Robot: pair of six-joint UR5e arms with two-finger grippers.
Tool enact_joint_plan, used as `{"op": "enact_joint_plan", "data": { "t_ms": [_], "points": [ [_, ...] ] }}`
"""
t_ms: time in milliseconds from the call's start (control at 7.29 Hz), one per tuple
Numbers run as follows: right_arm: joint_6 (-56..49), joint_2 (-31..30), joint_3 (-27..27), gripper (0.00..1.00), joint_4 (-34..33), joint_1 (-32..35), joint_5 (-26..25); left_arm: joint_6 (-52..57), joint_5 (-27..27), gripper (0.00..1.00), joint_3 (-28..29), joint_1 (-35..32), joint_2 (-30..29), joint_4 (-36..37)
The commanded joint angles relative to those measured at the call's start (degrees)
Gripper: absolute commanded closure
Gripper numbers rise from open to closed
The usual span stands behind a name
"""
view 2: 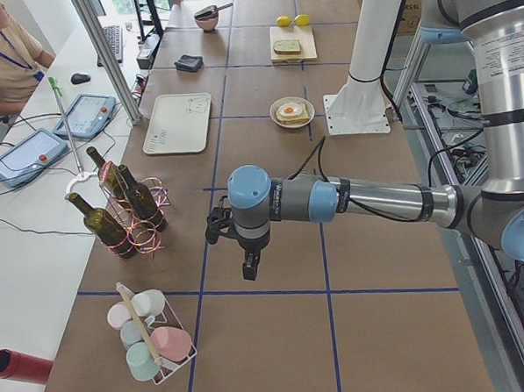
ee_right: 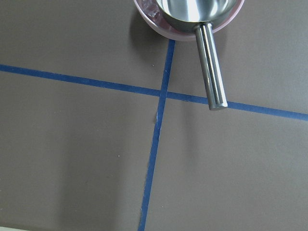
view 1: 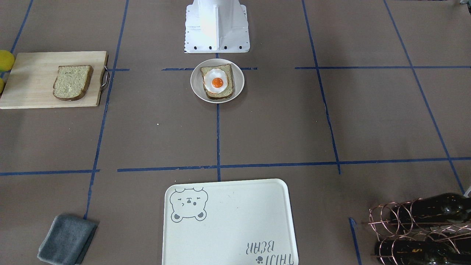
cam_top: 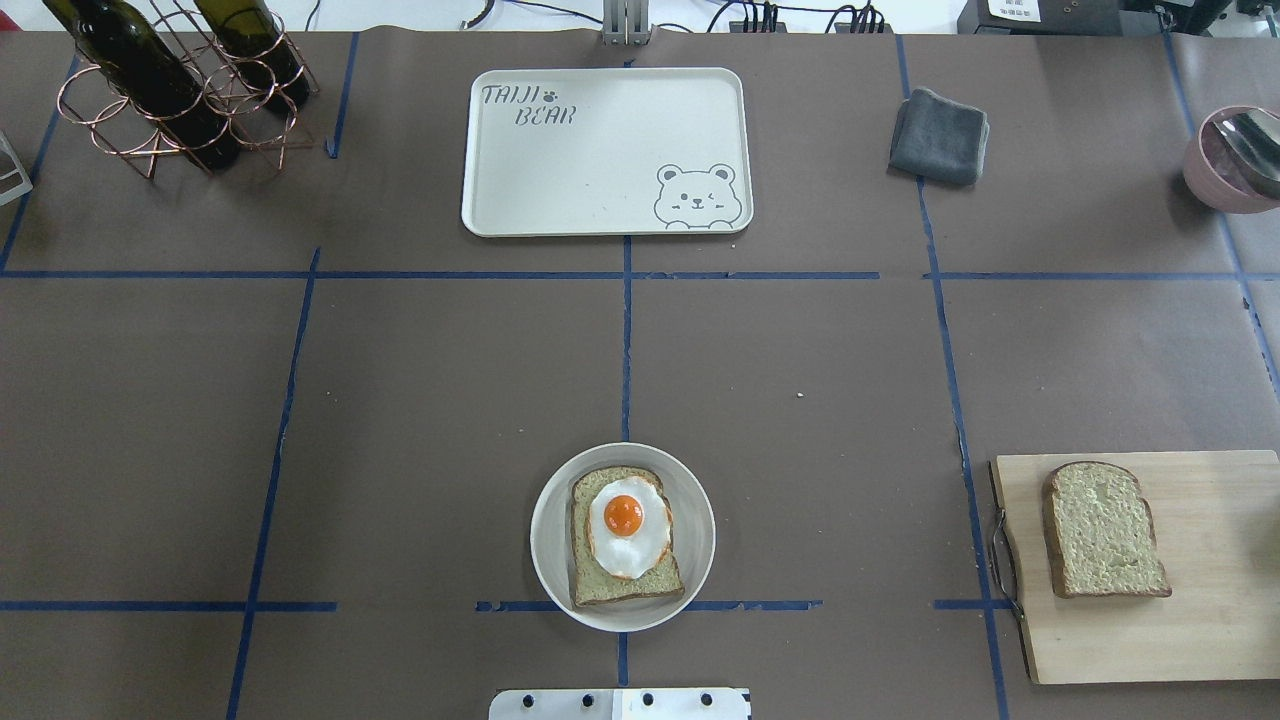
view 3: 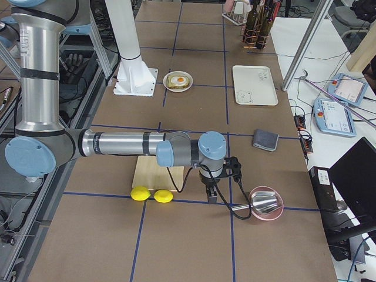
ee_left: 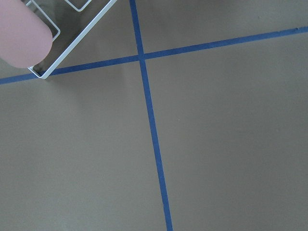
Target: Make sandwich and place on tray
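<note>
Brown paper covers the tabletop (cam_top: 400,400). On it the sandwich (cam_top: 650,578) is not yet assembled. One brown-crusted slice of greenish-tan bread (cam_top: 598,585) lies on a small round white plate (cam_top: 548,530) near the robot's base, with a white-and-orange fried egg (cam_top: 626,520) on top. The second brown-crusted slice (cam_top: 1105,545) lies flat on a light wooden cutting board (cam_top: 1200,620), well apart to the robot's right. The large cream-white tray (cam_top: 600,150) with a grey bear drawing lies across the tabletop from the plate.

The left hand (view 2: 249,269) hangs fingers-down beyond the copper wire bottle rack (view 2: 127,212), far from the plate. The right hand (view 3: 211,195) hangs past the cutting board, beside a pink bowl (view 3: 266,202). I cannot tell whether either hand's fingers are spread or pressed together.
</note>
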Motion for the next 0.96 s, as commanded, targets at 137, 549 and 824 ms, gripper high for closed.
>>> {"op": "enact_joint_plan", "data": {
  "t_ms": [137, 549, 824],
  "points": [
    [0.0, 0.0, 0.1, 0.0, -0.1, 0.0, 0.1, 0.1, 0.0, 0.0, 0.2, 0.0, 0.0, -0.1],
    [0.4, 0.3, 0.8, 0.0, -0.3, -0.9, 0.4, 0.1, -0.3, 0.0, 0.3, 0.0, 0.0, -0.1],
    [-0.4, -1.7, 0.7, 0.0, 1.3, -0.9, 4.9, 0.0, -0.4, 0.0, 0.6, 0.1, 0.0, -0.2]
  ]
}}
